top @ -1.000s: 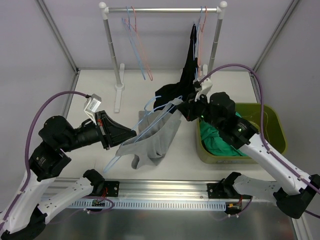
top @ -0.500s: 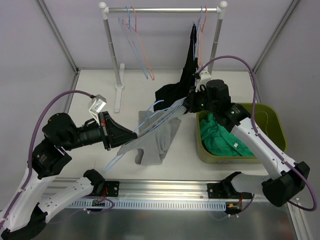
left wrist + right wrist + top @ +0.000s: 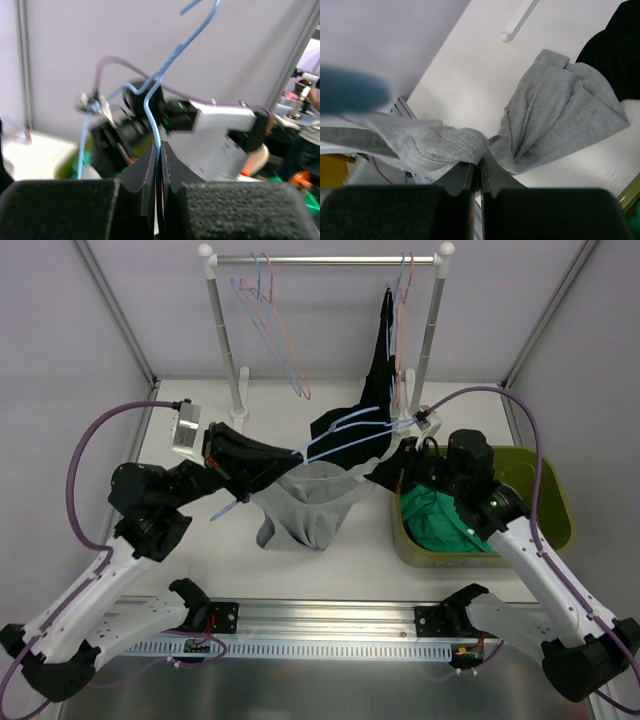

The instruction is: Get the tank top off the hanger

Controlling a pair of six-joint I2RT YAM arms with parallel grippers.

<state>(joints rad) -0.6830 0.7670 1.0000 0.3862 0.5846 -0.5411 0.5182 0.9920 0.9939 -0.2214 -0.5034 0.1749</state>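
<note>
The left pincer (image 3: 159,167) is clamped tight on the wire of the blue hanger (image 3: 154,129), held up over the middle of the desk (image 3: 300,570). The grey tank top (image 3: 310,510) sags from it, lower part on the desk. The right pincer (image 3: 479,172) is nipped shut on a fold of it, beside the bin (image 3: 548,468) at the right edge.

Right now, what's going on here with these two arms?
The left gripper is shut on a blue wire hanger, holding it up above the table. The right gripper is pinched shut on the grey top, on its right side. The top sags between the two and does not look clear of the hanger yet.
</note>
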